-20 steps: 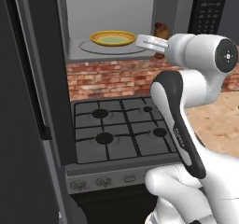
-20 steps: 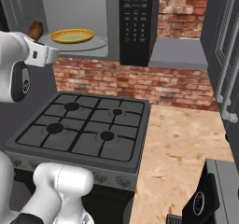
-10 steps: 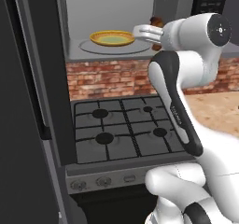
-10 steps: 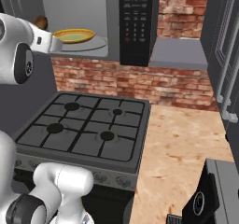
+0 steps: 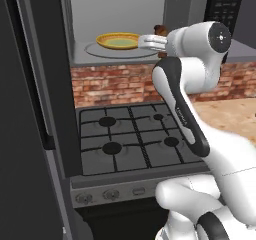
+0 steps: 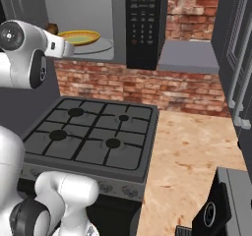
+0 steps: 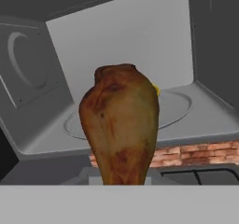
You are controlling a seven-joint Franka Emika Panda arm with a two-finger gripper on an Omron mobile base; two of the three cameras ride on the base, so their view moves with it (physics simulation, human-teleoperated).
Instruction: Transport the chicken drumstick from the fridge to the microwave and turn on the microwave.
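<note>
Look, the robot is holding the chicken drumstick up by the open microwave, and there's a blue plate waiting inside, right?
Almost. The plate on the microwave's turntable is yellow, not blue; the left base view shows it plainly. The rest holds: the gripper carries the chicken drumstick in front of the open cavity, as the hand view shows.

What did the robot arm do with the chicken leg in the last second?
The pincer, shut on the chicken drumstick, rose from beside the microwave opening and moved toward the yellow plate inside. Nothing was let go. The plate, the open microwave and the stove stayed put.
</note>
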